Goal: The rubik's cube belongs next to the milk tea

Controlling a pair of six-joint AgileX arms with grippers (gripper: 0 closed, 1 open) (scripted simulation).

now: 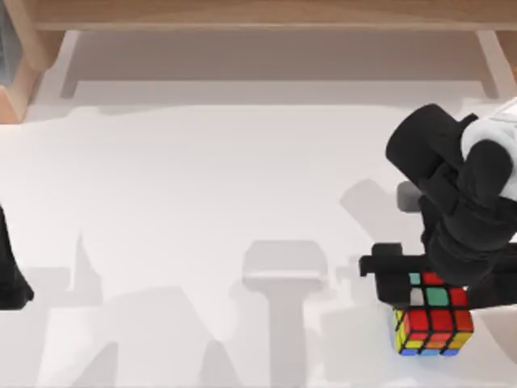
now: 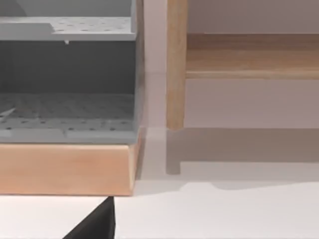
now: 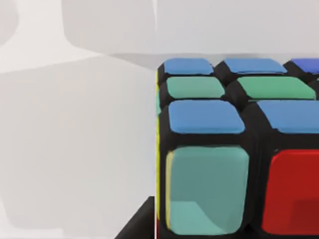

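Note:
The rubik's cube (image 1: 433, 323) is at the table's front right, a black-framed cube with red, green, orange and yellow stickers. My right gripper (image 1: 436, 293) reaches down over it from behind, its black fingers flanking the cube's sides, shut on it. In the right wrist view the cube (image 3: 239, 149) is very close, showing blue, green, teal and red stickers, and one black finger (image 3: 139, 225) lies against its side edge. My left arm (image 1: 11, 271) is parked at the table's left edge. The milk tea is out of view.
A wooden shelf frame (image 1: 266, 14) runs along the back of the white table (image 1: 202, 202). The left wrist view shows a grey perforated rack (image 2: 67, 104) on a wooden base (image 2: 67, 167) beside a wooden post (image 2: 176, 64).

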